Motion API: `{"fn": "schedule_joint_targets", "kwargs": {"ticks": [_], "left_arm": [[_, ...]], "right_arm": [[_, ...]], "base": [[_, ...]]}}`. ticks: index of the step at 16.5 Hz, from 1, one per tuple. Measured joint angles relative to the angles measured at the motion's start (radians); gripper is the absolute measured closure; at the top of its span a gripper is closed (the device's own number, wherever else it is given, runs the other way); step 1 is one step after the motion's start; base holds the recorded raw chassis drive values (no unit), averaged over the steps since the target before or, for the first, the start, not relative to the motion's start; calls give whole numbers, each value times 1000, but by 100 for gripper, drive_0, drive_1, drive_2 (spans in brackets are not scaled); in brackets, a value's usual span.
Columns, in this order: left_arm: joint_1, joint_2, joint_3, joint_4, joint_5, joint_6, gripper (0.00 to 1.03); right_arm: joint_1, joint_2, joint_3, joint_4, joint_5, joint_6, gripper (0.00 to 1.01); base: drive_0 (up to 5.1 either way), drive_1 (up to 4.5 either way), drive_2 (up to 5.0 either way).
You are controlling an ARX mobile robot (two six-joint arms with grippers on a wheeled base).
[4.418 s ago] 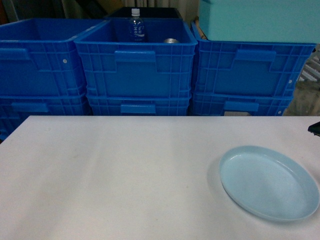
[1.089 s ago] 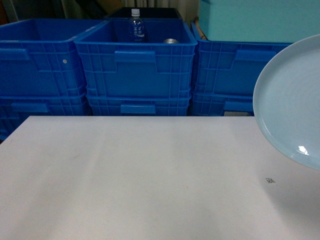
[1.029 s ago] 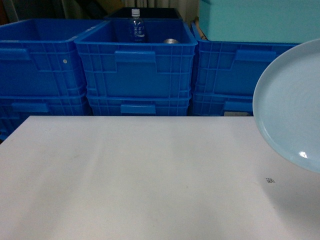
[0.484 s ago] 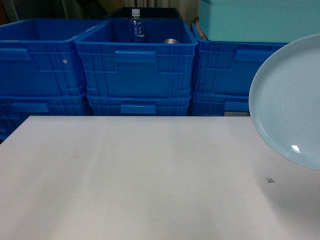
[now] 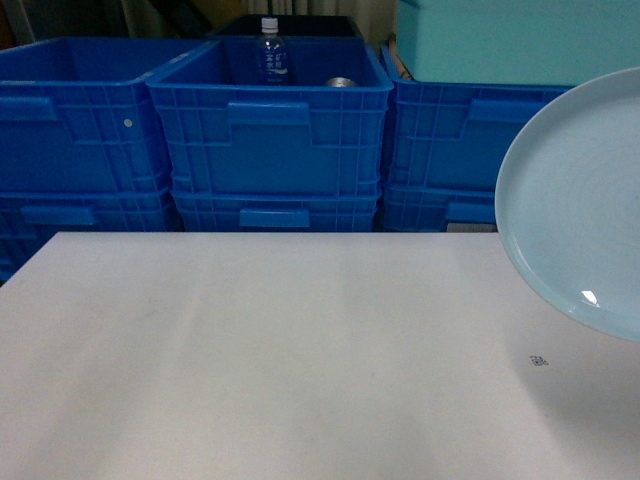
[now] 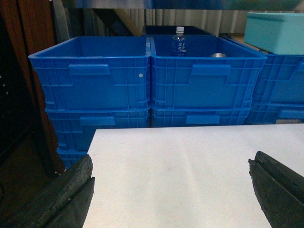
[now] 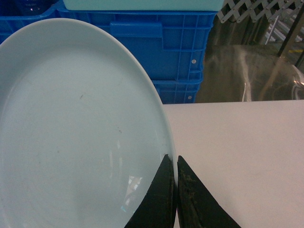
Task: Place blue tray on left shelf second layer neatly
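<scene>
The pale blue tray hangs tilted up in the air at the right edge of the head view, above the white table. In the right wrist view the blue tray fills the left side, and my right gripper is shut on its rim, one finger on each face. My left gripper is open over the table's left part, nothing between its fingers. Neither gripper shows in the head view. The left shelf second layer is out of view.
Stacked dark-blue crates stand in a row behind the table; the middle one holds a water bottle and a can. A teal box sits on the right crate. A dark wooden post stands left of the table.
The tray was lying flat on the table's right part 4.4 s ago; now it is lifted and tilted. Over the last second it has shifted slightly left.
</scene>
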Motion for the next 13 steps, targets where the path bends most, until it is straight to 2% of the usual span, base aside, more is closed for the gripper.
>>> {"fn": "schedule_joint_targets", "kwargs": {"ticks": [3,13], "left_arm": [[1,0,0,-2,-4,0,5],[0,0,0,-2,0,0,5]], "right_arm": [[1,0,0,0,-3,0,99],[5,0,0,-1,0,0,99]], "base": [[-189,-189,-189],[277,-468,-468]]}}
